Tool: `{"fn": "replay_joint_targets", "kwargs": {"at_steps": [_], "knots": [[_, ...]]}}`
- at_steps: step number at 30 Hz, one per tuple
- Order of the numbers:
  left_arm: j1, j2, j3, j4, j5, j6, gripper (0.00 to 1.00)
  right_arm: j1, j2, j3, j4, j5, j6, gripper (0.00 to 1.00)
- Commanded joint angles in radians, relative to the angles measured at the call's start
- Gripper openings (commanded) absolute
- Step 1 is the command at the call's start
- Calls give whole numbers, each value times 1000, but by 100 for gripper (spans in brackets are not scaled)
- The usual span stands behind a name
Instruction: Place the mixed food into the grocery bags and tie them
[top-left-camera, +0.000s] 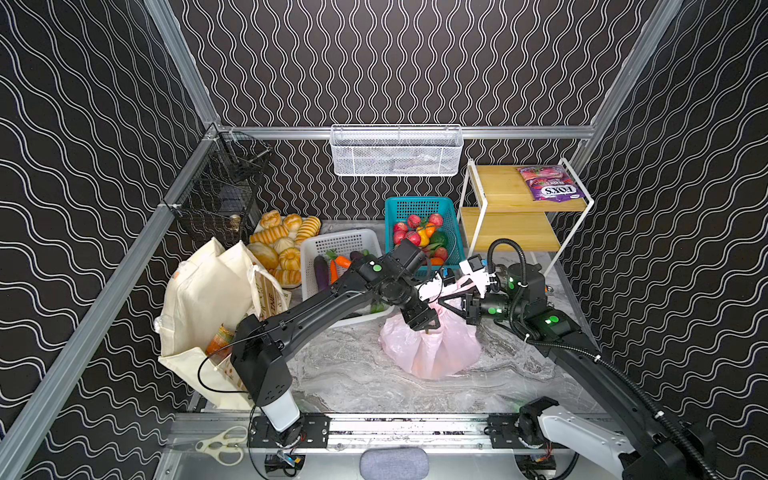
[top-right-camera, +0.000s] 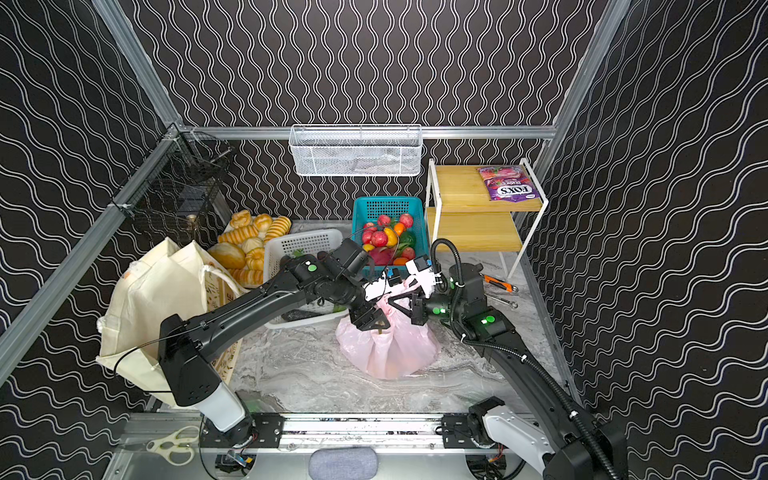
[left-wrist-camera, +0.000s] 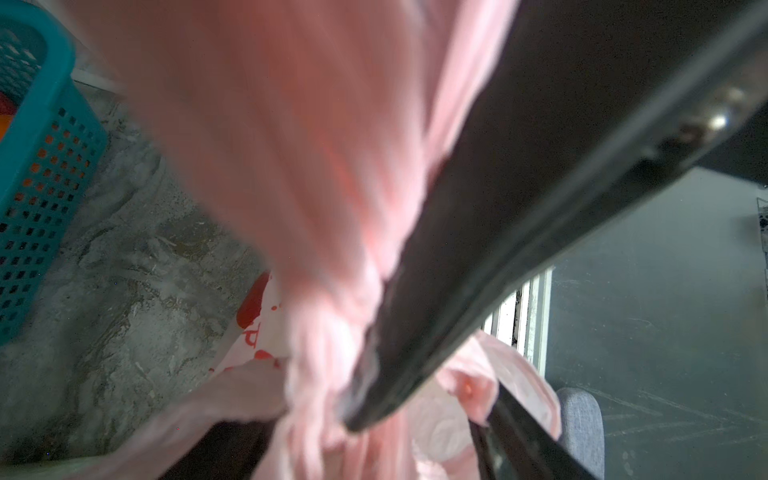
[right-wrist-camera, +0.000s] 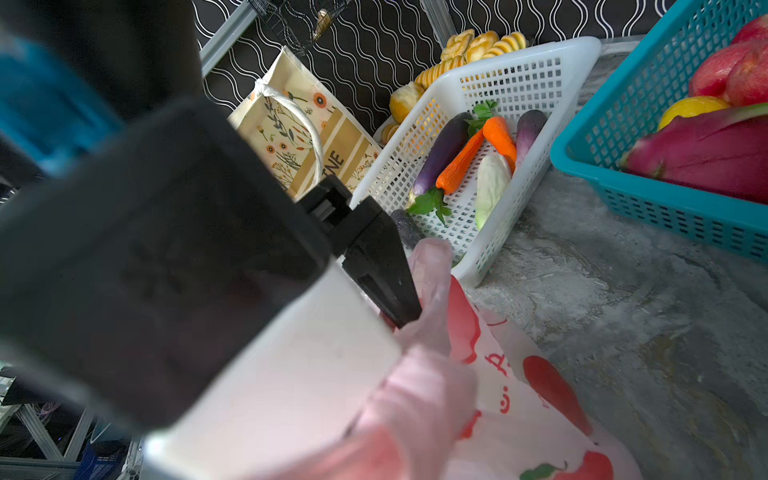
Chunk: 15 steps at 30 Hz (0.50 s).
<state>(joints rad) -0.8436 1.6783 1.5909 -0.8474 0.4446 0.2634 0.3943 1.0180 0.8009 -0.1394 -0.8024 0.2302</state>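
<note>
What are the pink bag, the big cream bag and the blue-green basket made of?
The pink bag looks like thin plastic film: slightly see-through and bunched into fine pleats. The cream tote looks like cloth, probably canvas: matte, with soft folds and a rope handle. The teal basket looks like hard moulded plastic: smooth, with a regular grid of holes.

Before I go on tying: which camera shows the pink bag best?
A top view: most of the pink bag shows on the marble table, neck gathered. Left wrist gives only blurred pink plastic; right wrist shows just its printed side.
</note>
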Motion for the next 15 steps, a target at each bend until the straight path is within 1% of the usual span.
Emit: {"fn": "replay_joint_targets", "kwargs": {"at_steps": [1,6,8,10,12,13,15], "knots": [[1,-8,-9,38,31,-15,67,0,-8,9,36,-19,11,7],[1,-6,-13,35,24,-22,49,0,-8,12,35,-21,15,7],[1,-7,-18,48,21,-33,44,0,-7,11,40,-24,22,7],[1,-18,-29,77,30,-47,45,0,-5,9,40,-24,26,7],[1,-33,-45,109,71,-59,52,0,-8,5,38,-19,26,7],[1,-35,-46,113,83,-62,52,0,-10,2,37,-13,27,7],[1,-27,-38,101,72,-64,48,0,-14,-4,42,-6,30,7]]}}
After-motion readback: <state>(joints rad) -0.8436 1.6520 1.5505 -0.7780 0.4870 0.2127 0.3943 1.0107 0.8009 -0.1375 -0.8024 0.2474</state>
